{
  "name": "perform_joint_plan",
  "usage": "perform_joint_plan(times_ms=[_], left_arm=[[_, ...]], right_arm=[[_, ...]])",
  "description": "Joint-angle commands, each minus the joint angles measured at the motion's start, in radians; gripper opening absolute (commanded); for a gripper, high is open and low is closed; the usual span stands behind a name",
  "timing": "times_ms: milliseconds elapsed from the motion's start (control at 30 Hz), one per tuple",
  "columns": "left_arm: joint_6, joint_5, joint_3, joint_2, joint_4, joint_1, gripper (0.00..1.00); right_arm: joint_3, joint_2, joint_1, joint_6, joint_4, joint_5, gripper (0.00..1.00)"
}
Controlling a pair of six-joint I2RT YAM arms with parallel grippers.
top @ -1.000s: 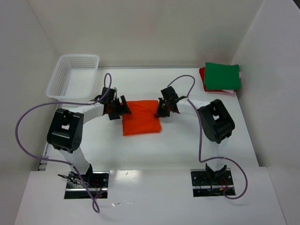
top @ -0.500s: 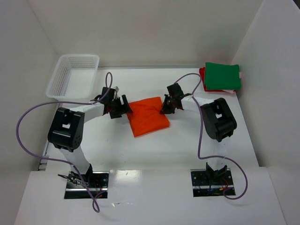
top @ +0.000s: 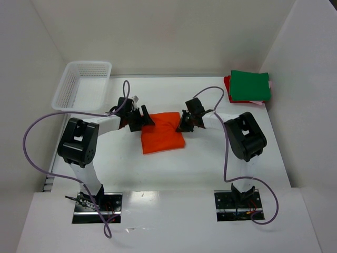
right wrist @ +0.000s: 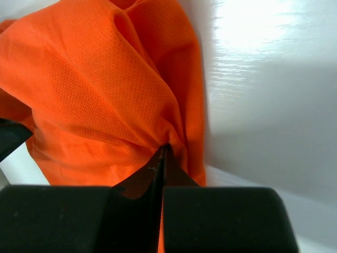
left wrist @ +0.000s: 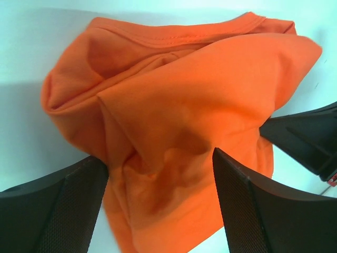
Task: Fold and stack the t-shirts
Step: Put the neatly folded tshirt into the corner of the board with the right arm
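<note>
Now the orange shirt [top: 162,134] lies bunched into a loose, roughly square fold on the white table [top: 205,163], directly between the two grippers. The right gripper [right wrist: 162,163] has its jaws pressed tight together on a pinch of the shirt's edge. In the right wrist view the cloth rises in creased folds just beyond the fingertips and spreads ahead and to the left of them, with bare table to their right. The left gripper [left wrist: 160,203] stands with its jaws wide apart, and the near side of the shirt bulges into the gap between them. The cloth touches the inner face of the finger at the left of that view [left wrist: 58,208] and reaches the other finger [left wrist: 253,211], but the jaws are not closed on it. Ahead of these open jaws the collar seam runs along the shirt's far edge, and the dark tip of the right gripper shows at the right, against the cloth's opposite side. From above, the grippers face each other across the shirt, each at one of its far corners. Well beyond the right gripper's jaws, in the far right corner, sits a stack of folded shirts [top: 249,87]: green on top, red below, a sliver of pale pink at the edge. Behind the left gripper's jaws, far left, stands a white mesh basket [top: 81,84], apart from the cloth.
</note>
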Motion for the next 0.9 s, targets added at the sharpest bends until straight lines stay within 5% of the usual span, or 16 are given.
perform_joint_plan(times_ms=[0,367,533,600,733,867], left_arm=[[0.023,-0.024,-0.009,0.084,-0.088,-0.008,0.85],[0.054,-0.067,0.003,0.023,-0.172,-0.008,0.87],[0.043,-0.076,-0.042,-0.074,-0.198,-0.008,0.88],[0.043,-0.076,-0.051,-0.114,-0.210,-0.008,0.88],[0.054,-0.076,-0.042,-0.160,-0.220,-0.008,0.89],[0.063,-0.067,-0.014,-0.149,-0.244,-0.008,0.89]], right_arm=[[-0.032,-0.033,0.016,0.001,-0.038,0.027,0.00],[-0.003,-0.133,0.003,-0.018,-0.086,0.096,0.03],[-0.024,-0.197,-0.028,-0.036,-0.086,0.124,0.51],[-0.059,-0.208,-0.063,-0.047,-0.071,0.094,0.60],[-0.107,-0.208,-0.086,-0.085,-0.016,-0.012,0.94],[-0.125,-0.217,-0.086,-0.127,0.037,-0.057,1.00]])
